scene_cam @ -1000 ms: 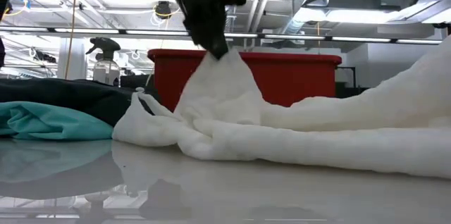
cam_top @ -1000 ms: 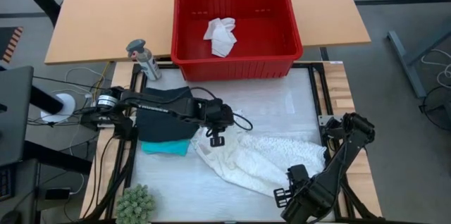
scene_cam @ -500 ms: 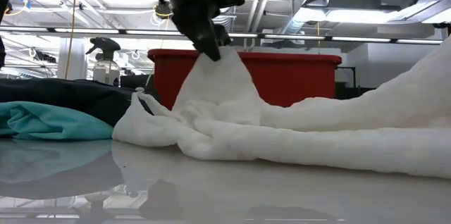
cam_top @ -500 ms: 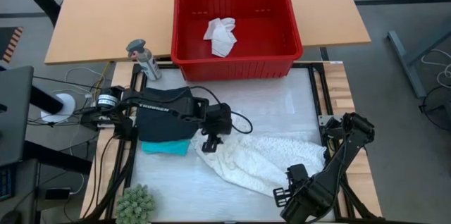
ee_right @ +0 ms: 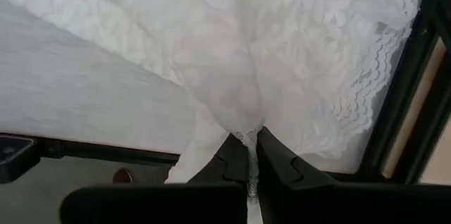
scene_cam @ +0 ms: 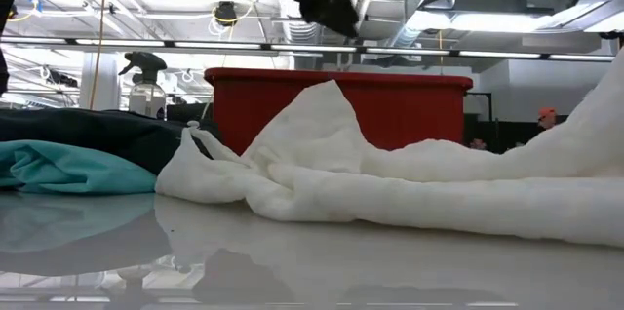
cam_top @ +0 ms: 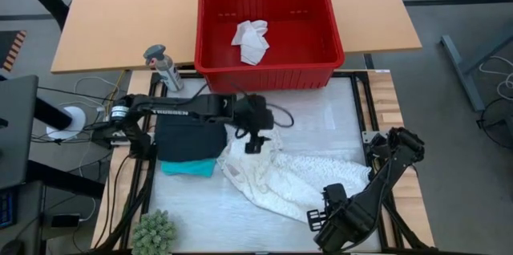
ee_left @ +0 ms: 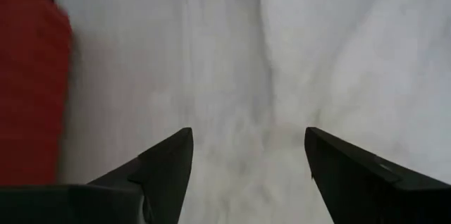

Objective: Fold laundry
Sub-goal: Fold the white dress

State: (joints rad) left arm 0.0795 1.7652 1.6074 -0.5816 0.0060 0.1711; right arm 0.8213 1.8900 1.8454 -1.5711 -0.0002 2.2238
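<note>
Two black jointed arms, white lettering along the left arm, looping black cables, angular fingers.

Work mat bare between red basket and white lace garment; passage open there. Left gripper hangs above garment's peak, fingers spread, nothing between them. Black garment and teal garment block the left side. Right gripper clamps the garment's near edge. Green plant fills near-left corner; spray bottle stands beside basket
</note>
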